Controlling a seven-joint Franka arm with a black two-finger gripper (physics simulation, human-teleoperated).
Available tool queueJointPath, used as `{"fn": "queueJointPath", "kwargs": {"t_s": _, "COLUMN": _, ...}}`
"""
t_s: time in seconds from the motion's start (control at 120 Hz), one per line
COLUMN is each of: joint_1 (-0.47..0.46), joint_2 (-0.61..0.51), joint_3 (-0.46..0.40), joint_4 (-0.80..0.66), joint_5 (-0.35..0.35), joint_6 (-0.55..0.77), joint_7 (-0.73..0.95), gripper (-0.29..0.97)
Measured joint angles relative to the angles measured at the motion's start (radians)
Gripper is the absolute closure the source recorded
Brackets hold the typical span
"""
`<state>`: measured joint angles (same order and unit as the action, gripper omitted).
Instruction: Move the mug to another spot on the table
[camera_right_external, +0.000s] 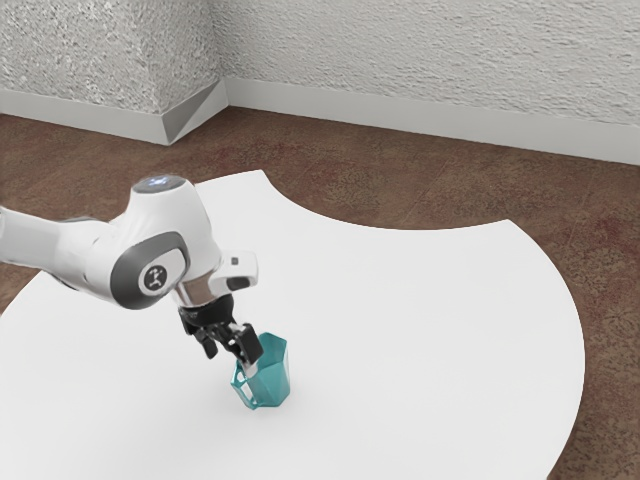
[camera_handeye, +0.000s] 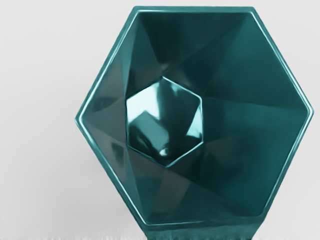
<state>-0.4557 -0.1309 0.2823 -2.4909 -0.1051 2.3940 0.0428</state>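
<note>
The mug (camera_right_external: 270, 375) gleams, teal and glossy, its smooth facets catching highlights. The table (camera_right_external: 420, 320) lies white, smooth and matt. The arm (camera_right_external: 150, 245) wears shiny white plastic shells. The wall (camera_right_external: 400, 50) looks rough as plaster, the floor (camera_right_external: 400, 170) brown and grainy.

I was stationed in a plain indoor room, a simulator's render, best classed as a test space. Evidence noted: a white table (camera_right_external: 420, 300) with a curved, cut-away edge stood on a mottled brown floor (camera_right_external: 400, 180). Rough white textured walls (camera_right_external: 420, 50) met that floor at a pale baseboard (camera_right_external: 400, 112). One wall section jutted out at an angled corner (camera_right_external: 190, 115).
</note>
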Motion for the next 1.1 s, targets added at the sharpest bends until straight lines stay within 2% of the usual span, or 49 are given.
{"fn": "queueJointPath", "kwargs": {"t_s": 0.108, "joint_1": -0.008, "joint_2": 0.013, "joint_3": 0.0, "joint_4": -0.022, "joint_5": 0.017, "joint_6": 0.051, "joint_7": 0.008, "gripper": 0.0}}
{"fn": "queueJointPath", "kwargs": {"t_s": 0.267, "joint_1": -0.01, "joint_2": 0.09, "joint_3": 0.0, "joint_4": -0.018, "joint_5": 0.055, "joint_6": 0.122, "joint_7": 0.03, "gripper": 0.0}}
{"fn": "queueJointPath", "kwargs": {"t_s": 0.575, "joint_1": -0.019, "joint_2": 0.146, "joint_3": 0.0, "joint_4": -0.003, "joint_5": 0.063, "joint_6": 0.179, "joint_7": 0.071, "gripper": 0.01}}
{"fn": "queueJointPath", "kwargs": {"t_s": 0.85, "joint_1": -0.041, "joint_2": 0.147, "joint_3": 0.0, "joint_4": -0.011, "joint_5": 0.065, "joint_6": 0.189, "joint_7": 0.094, "gripper": 0.3}}
{"fn": "queueJointPath", "kwargs": {"t_s": 1.1, "joint_1": -0.051, "joint_2": 0.143, "joint_3": 0.007, "joint_4": -0.01, "joint_5": 0.07, "joint_6": 0.191, "joint_7": 0.101, "gripper": 0.36}}
